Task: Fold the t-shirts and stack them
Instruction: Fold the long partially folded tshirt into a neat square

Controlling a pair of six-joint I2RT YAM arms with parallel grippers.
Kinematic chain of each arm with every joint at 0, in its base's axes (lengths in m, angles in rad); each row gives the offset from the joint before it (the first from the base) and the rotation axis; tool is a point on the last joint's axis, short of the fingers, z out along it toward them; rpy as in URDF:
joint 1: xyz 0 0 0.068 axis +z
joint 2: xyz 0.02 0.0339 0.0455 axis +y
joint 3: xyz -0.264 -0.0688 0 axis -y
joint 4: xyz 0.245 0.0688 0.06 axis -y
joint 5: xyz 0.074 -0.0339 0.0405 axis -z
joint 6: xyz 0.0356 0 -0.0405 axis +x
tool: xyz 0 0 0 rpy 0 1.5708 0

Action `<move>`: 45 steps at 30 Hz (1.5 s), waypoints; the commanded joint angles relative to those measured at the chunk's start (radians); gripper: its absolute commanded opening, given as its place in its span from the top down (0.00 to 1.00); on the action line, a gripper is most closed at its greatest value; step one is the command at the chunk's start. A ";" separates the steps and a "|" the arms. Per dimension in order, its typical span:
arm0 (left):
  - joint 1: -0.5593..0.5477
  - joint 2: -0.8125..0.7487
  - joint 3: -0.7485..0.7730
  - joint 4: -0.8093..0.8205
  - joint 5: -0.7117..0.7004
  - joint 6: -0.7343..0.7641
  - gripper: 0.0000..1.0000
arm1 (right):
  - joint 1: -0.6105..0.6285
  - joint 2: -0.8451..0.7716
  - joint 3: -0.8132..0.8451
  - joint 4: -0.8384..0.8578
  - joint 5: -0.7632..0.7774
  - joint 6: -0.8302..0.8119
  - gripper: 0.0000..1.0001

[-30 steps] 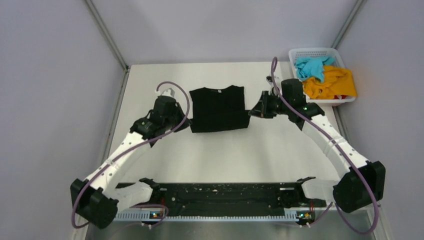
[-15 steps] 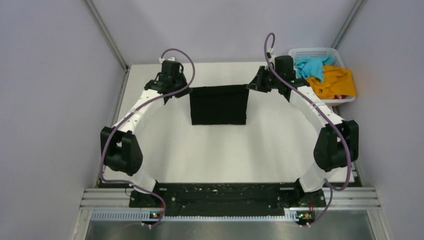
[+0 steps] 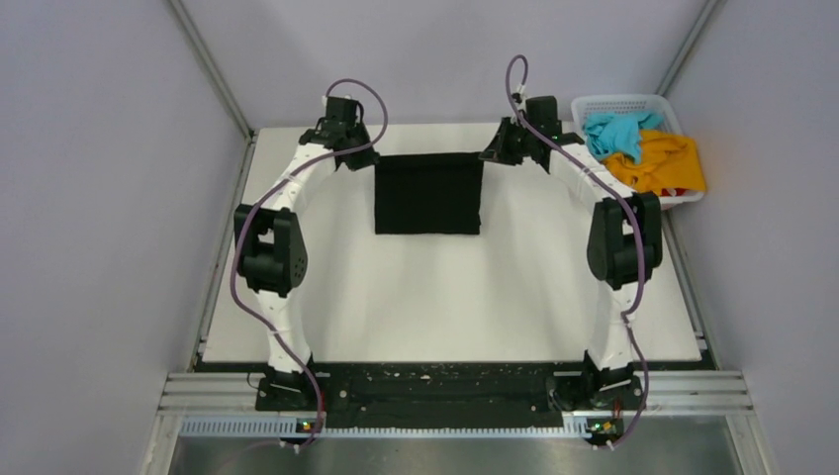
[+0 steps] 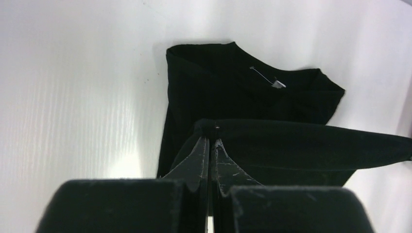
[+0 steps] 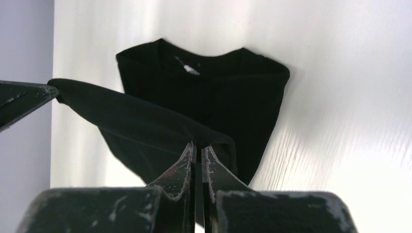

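The black t-shirt (image 3: 428,196) lies at the far middle of the white table (image 3: 445,297). Its near edge is lifted and stretched between both grippers above the collar half. My left gripper (image 3: 370,160) is shut on the edge's left corner, seen close in the left wrist view (image 4: 210,132). My right gripper (image 3: 486,156) is shut on the right corner, seen close in the right wrist view (image 5: 197,144). The collar with its label lies flat below (image 4: 257,87) (image 5: 204,77). The turquoise t-shirt (image 3: 613,133) and the orange-yellow t-shirt (image 3: 665,164) lie crumpled in the basket.
A white lattice basket (image 3: 623,102) stands at the far right corner of the table, beside the right arm. Grey walls close in the table on the left, back and right. The arm bases and a black rail (image 3: 435,388) sit at the near edge.
Both arms have swung from the shirt's near corners to the far side, carrying the black shirt's near edge up and over toward the collar. The shirt now looks shorter.
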 commanded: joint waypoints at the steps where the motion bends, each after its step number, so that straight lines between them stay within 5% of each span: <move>1: 0.050 0.090 0.106 -0.017 -0.048 0.046 1.00 | -0.036 0.111 0.137 0.023 0.052 0.003 1.00; 9: 0.057 0.245 0.275 0.011 0.063 0.071 1.00 | -0.035 0.187 0.172 0.058 0.165 0.058 1.00; 20: 0.066 0.327 0.322 0.076 0.068 0.051 1.00 | -0.038 0.304 0.234 0.129 0.107 0.093 1.00; 23: 0.077 0.360 0.351 0.098 0.088 0.033 0.93 | -0.040 0.353 0.270 0.159 0.091 0.112 0.98; 25: 0.083 0.392 0.396 0.088 0.116 0.026 0.62 | -0.041 0.383 0.318 0.161 0.088 0.119 0.80; 26: 0.087 0.406 0.429 0.071 0.136 0.028 0.40 | -0.042 0.397 0.348 0.159 0.088 0.120 0.63; 27: 0.090 0.417 0.462 0.045 0.163 0.033 0.08 | -0.041 0.407 0.381 0.152 0.084 0.115 0.44; 28: 0.090 0.417 0.484 0.025 0.177 0.037 0.02 | -0.042 0.410 0.408 0.142 0.078 0.103 0.26; 30: 0.090 0.385 0.453 0.029 0.190 0.040 0.01 | -0.042 0.395 0.425 0.134 0.077 0.094 0.11; 33: 0.090 0.297 0.304 0.079 0.213 0.060 0.01 | -0.042 0.313 0.356 0.136 0.092 0.080 0.02; 39: 0.081 0.244 0.168 0.036 0.239 0.140 0.02 | -0.042 0.090 0.023 0.201 0.108 0.065 0.01; 45: 0.071 0.293 0.173 0.031 0.254 0.150 0.16 | -0.041 -0.113 -0.243 0.232 0.082 0.063 0.01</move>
